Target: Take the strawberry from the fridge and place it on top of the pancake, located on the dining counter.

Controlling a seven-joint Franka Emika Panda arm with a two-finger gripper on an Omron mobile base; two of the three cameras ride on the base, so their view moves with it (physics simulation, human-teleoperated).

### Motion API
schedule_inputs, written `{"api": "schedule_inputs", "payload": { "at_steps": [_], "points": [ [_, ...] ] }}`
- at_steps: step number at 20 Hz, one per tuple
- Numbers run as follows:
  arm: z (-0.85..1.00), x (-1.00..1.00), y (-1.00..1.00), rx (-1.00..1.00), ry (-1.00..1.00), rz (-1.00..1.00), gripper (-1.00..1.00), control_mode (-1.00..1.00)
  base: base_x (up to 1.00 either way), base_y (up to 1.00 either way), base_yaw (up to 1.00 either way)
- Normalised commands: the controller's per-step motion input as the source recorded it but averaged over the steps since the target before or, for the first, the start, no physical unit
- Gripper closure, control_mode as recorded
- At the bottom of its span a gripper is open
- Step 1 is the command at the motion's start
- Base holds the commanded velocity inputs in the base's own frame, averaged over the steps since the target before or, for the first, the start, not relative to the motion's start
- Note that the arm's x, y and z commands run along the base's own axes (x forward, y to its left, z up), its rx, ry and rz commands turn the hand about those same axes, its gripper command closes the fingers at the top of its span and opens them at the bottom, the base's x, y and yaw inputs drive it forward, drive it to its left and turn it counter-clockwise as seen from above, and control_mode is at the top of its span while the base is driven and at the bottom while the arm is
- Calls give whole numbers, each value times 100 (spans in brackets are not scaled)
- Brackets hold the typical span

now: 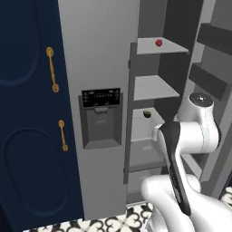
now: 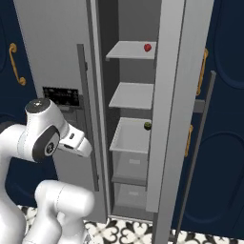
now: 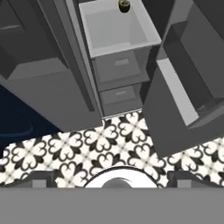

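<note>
Nearest the base cameras rises the white arm (image 1: 190, 136), folded at its elbow in front of the fridge (image 1: 97, 54). Its gripper is not clear in these views, so I cannot tell whether the fingers are parted or closed; nothing shows between them.

One fridge door (image 2: 174, 109) stands open, swung out to the right, and its long dark handle (image 2: 193, 157) runs down its outer edge. Inside, light grey shelves are stacked one above another. On the top shelf (image 1: 158, 46) sits the strawberry (image 1: 158, 42), well inward from the front edge and toward the right side. It is too small and round to give a long axis or a pointing direction.

Two shelves lower, a small dark green-yellow fruit (image 1: 147, 113) rests in a shallow white tray (image 3: 118, 28), near its back. Drawers (image 3: 116, 68) lie beneath.

Left of the opening, the closed door carries a black dispenser panel (image 1: 101, 97). Navy cabinets (image 1: 27, 113) with gold handles (image 1: 52, 70) flank the fridge. Patterned black-and-white floor tiles (image 3: 109, 144) spread below.
</note>
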Motion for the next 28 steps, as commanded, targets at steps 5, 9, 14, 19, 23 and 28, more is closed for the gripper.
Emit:
{"api": "schedule_inputs", "payload": {
  "at_steps": [5,9,14,19,23,28],
  "points": [
    [-5,-1,0,0,0,-1,-100,-100,0,0,0],
    [0,0,0,0,0,-2,-100,-100,0,0,0],
    [0,-1,0,0,0,-5,-100,100,-5,0,-37],
    [0,0,0,0,0,0,-100,100,11,6,-27],
    [0,0,0,0,0,0,-100,100,73,0,0],
    [0,0,0,0,0,0,-100,100,59,0,0]
  ]
}}
